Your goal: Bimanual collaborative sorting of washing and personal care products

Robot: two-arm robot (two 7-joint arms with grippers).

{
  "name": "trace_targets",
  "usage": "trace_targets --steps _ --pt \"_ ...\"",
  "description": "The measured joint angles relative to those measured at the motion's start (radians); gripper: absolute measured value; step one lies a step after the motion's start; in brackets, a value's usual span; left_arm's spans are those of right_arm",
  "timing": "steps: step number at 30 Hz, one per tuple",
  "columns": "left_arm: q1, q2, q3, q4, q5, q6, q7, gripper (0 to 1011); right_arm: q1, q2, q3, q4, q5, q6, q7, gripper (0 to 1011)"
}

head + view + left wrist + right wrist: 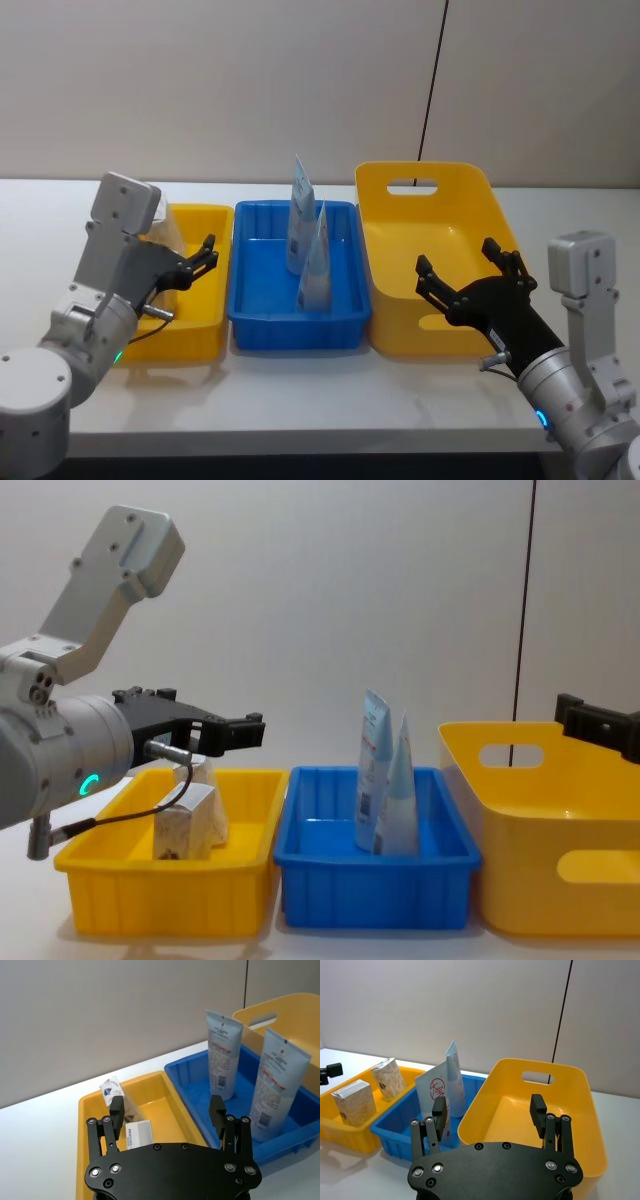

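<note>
Nearest in the head view, my left pincer (207, 256) hovers spread and empty over the small yellow bin (195, 342), and my right pincer (462, 268) is likewise open by the large yellow bin (450, 178). Left wrist view: two tubes (223, 1055) stand in the blue bin (195, 1100), grouped by kind, I judge. Right wrist view: beige packs (354, 1102) share the small bin. Chest view: the tubes lean together, propping each other upright.

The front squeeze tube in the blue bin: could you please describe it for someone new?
Find the blue bin, middle of three on the white table. Two light-blue-and-white tubes stand in it; the front squeeze tube is nearer the robot than the rear squeeze tube, and closer to the large yellow bin.
</note>
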Motion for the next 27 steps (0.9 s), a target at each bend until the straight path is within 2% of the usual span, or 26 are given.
trace_targets --steps 15,27 --pt "-0.015 -0.012 0.005 0.002 0.043 0.141 0.046 1001 0.0 0.0 0.0 0.0 0.0 0.0 0.0 1002" --pt "-0.018 -0.02 0.002 0.019 0.051 0.202 0.046 1002 0.0 0.0 0.0 0.0 0.0 0.0 0.0 1002"
